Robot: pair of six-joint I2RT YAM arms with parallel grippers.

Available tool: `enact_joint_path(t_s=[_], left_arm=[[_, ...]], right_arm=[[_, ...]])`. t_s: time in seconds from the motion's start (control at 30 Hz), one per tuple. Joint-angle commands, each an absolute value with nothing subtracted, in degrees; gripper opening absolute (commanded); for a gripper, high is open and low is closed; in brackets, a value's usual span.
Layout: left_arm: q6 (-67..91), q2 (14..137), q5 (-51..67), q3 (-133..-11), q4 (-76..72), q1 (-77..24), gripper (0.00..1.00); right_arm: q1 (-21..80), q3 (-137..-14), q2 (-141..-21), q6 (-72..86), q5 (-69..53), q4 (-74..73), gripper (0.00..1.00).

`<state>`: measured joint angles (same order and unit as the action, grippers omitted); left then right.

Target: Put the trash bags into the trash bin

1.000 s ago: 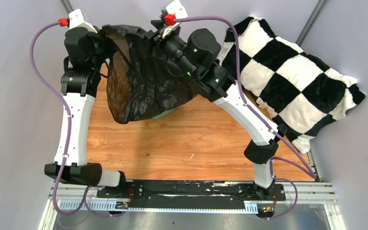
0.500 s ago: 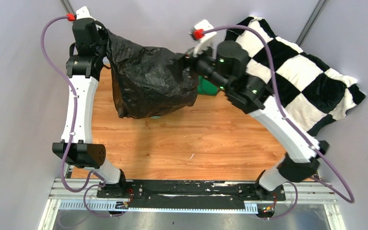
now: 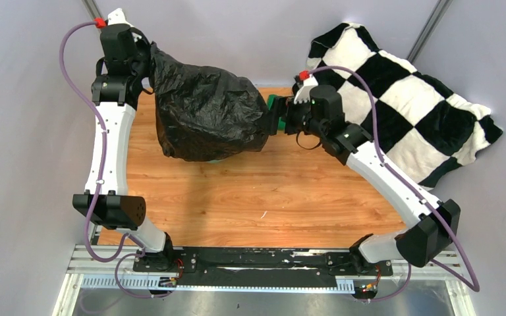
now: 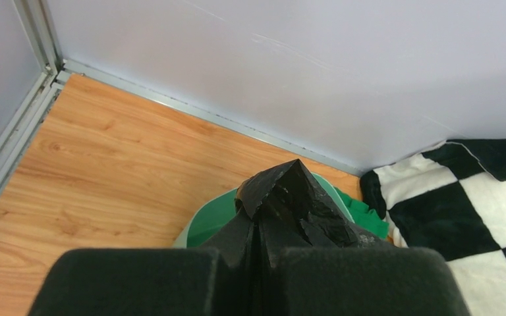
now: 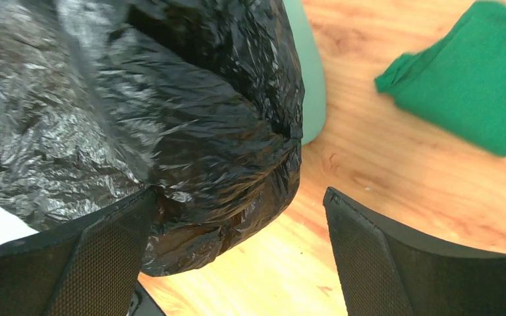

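Bag-over-bin stage, as I judge it. Black trash bag [image 3: 204, 112] sits puffed up on top of the mint trash bin [image 4: 201, 220] and covers it almost completely; from above only a sliver of mint shows under the bag's near edge. Bulk of the bag looks to be on and outside the bin, not down inside, so the task reads as roughly midway.

Left gripper [image 3: 146, 64] is clamped on a pinched peak of the bag at the far-left corner and holds it up above the bin; the left wrist view shows plastic squeezed between the pads, bin rim below.

Right gripper [image 3: 271, 123] is spread wide and holds nothing. It sits just beside the bag's right flank. Right wrist view shows both fingers [image 5: 395, 263] apart, with crinkled plastic, bin wall and bare table [image 3: 250, 191] in the gap. Cannot tell if either finger touches the plastic.

Folded green cloth [image 5: 481, 79] lies on the table just beside the bin, on the right gripper's side; not part of the task. Checkered pillow [image 3: 408, 105] is off to the right.

Next move, as a guess: right arm needs to press or tuck the billowing plastic down into the bin mouth, then left lowers its corner and lets go. Where the bag's opening is cannot be told. Thin plastic traps air and may spring back out, and a side push could tip the light bin.
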<state>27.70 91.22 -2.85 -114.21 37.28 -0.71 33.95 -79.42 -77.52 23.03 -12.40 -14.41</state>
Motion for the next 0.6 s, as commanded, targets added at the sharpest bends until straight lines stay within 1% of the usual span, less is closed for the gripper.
enact_joint_path(t_s=[0.0,0.13,0.23,0.27,0.3,0.37,0.4,0.43,0.47,0.5,0.53,0.57], left_arm=[[27.6,90.8,-1.3,-116.0,38.1,-0.3,0.00],[27.7,90.5,-0.4,-116.1,38.1,-0.3,0.00],[27.5,90.1,-0.4,-116.1,38.1,-0.3,0.00],[27.4,90.0,-0.4,-116.1,38.1,-0.3,0.00],[27.4,89.9,-0.4,-116.2,38.2,-0.3,0.00],[27.4,89.6,1.1,-116.4,38.2,-0.3,0.00],[27.4,89.4,1.5,-116.6,38.2,-0.3,0.00],[27.5,89.2,1.7,-116.8,38.2,-0.3,0.00],[27.5,88.8,2.0,-117.2,38.2,-0.3,0.00],[27.5,88.4,2.2,-117.5,38.1,-0.3,0.00],[27.5,88.0,2.4,-117.9,38.2,-0.3,0.00],[27.5,87.7,2.4,-118.4,38.1,-0.3,0.00]], right_arm=[[32.8,-71.8,-76.1,32.6,-14.1,-0.9,0.98],[32.1,-66.1,-77.5,37.2,-16.2,10.1,0.98],[32.2,-65.2,-80.4,41.0,-18.5,16.1,0.96],[32.2,-65.6,-81.4,42.0,-19.1,17.8,0.94],[32.2,-66.6,-82.7,42.8,-19.6,18.4,0.89],[32.2,-70.7,-84.9,43.0,-20.9,17.4,0.72],[32.4,-73.2,-86.0,42.7,-21.6,16.2,0.57],[32.7,-76.5,-87.0,41.7,-21.9,14.1,0.40],[33.0,-79.9,-87.9,40.4,-22.0,11.8,0.19],[33.3,-83.3,-88.9,39.0,-22.2,9.4,0.07],[33.5,-86.8,-90.2,37.6,-22.8,7.5,0.01],[33.5,-90.0,-91.6,36.3,-23.8,5.9,0.00]])
